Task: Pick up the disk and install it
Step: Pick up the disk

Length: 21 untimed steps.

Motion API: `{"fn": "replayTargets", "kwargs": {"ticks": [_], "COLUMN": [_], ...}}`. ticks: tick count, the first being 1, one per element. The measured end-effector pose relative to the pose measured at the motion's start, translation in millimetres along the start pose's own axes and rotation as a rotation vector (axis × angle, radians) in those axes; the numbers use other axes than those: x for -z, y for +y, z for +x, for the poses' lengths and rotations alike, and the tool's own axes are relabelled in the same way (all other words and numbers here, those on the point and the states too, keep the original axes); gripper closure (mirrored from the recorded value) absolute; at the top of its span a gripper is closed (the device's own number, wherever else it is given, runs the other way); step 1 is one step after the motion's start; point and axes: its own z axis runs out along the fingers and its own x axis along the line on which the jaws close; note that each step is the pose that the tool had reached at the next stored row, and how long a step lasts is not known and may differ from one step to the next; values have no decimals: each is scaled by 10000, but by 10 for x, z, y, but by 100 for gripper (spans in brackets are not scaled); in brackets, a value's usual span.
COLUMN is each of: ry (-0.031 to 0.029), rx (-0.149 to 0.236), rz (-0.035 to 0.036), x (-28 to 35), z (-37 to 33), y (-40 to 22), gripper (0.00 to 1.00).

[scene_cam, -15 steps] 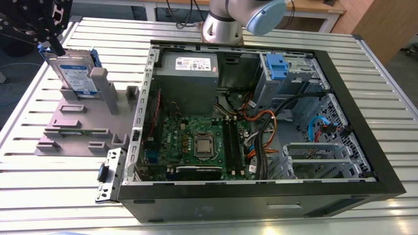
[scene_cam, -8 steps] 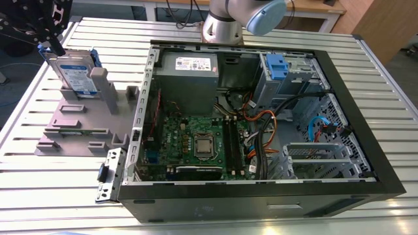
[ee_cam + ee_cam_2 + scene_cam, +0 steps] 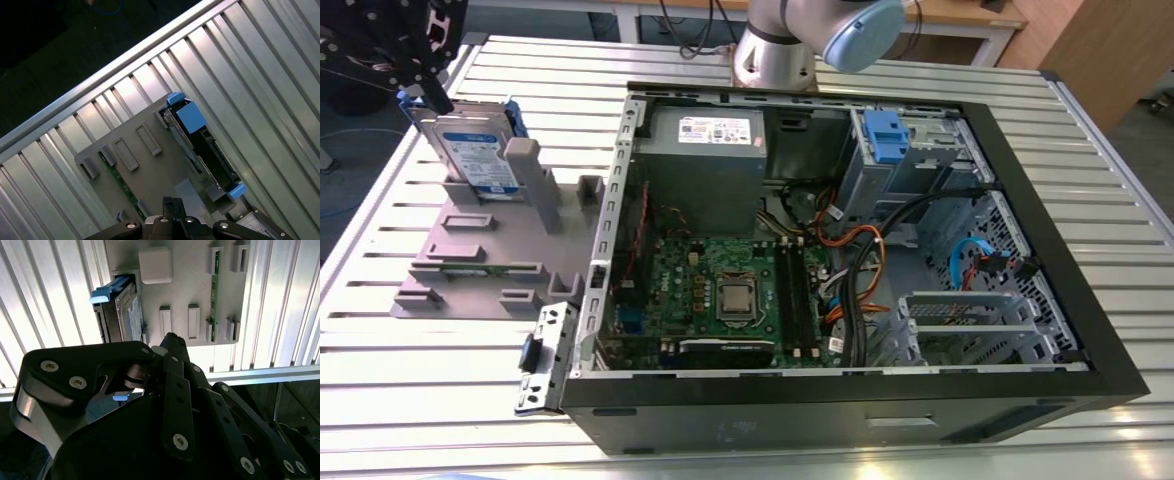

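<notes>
The black fingers hang just above the top edge of the disk, a flat silver metal rectangle with a white-and-blue label, framed by a blue plastic bracket. Whether they touch that edge I cannot tell. The disk stands upright on its edge, slotted between the posts of the pale grey plastic stand on the slatted aluminium tabletop.

In the first wrist view the fingers look pressed tip to tip with nothing between them. The disk sits near them but off to one side. In the second wrist view the disk likewise lies beside the fingers rather than in line with them.

By my judgement the pick has not begun. Doing it well calls for three things:

- The fingers should spread wider than the disk is thick.
- They should be centred over its top edge, so that one finger passes down each flat face.
- The pads should land on metal rather than on the blue bracket tabs, which would probably flex.

Any lift should run straight up along the posts, since a tilt could jam the bracket.

The open black steel computer case lies well apart from the fingers, beyond the stand.
</notes>
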Motion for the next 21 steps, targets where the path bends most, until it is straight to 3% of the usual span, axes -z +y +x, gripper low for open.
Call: {"fn": "replayTargets", "kwargs": {"ticks": [21], "ry": [1], "rx": [140], "rz": [-3], "x": [0], "z": [0], "y": [0], "gripper": [89]}}
